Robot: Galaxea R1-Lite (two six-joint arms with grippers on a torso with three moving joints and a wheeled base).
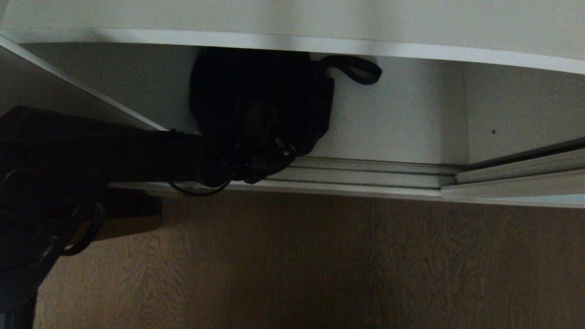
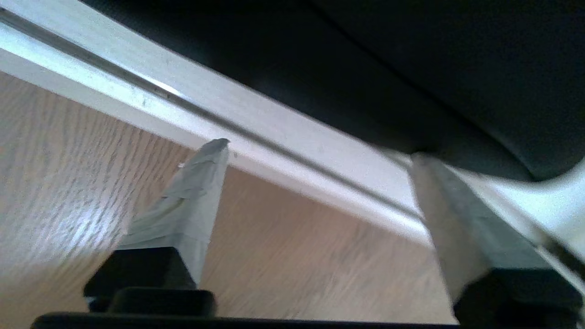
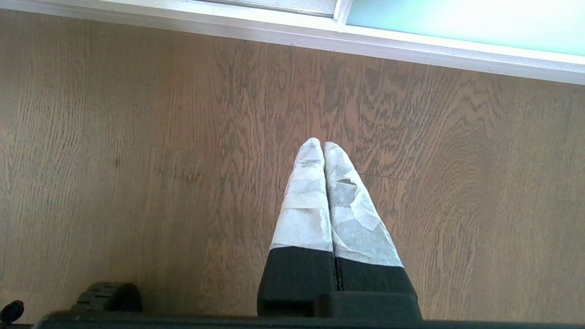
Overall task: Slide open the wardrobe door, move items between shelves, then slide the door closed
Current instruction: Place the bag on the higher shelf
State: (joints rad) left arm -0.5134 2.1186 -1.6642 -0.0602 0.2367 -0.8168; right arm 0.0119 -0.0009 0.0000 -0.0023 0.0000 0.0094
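Note:
A soft black pouch bag [image 1: 260, 100] with a looped strap [image 1: 358, 69] lies on the white bottom shelf [image 1: 402, 123], partly tucked beneath the front edge of the shelf above [image 1: 320, 44]. My left arm [image 1: 137, 155] reaches in from the left, its hand at the bag's near edge over the floor track. In the left wrist view my left gripper [image 2: 320, 153] is open wide with nothing between its fingers, and the black bag [image 2: 411, 68] lies just beyond the tips. My right gripper [image 3: 322, 144] is shut and hangs over the wooden floor. The frosted sliding door [image 3: 457, 23] shows in the right wrist view and at the right edge of the head view.
A ribbed silver track [image 1: 365, 176] runs along the wardrobe's front edge, above the brown wooden floor [image 1: 320, 265]. The wardrobe's white side wall [image 1: 516, 105] closes the compartment on the right. A side panel [image 1: 68, 82] slants in at the left.

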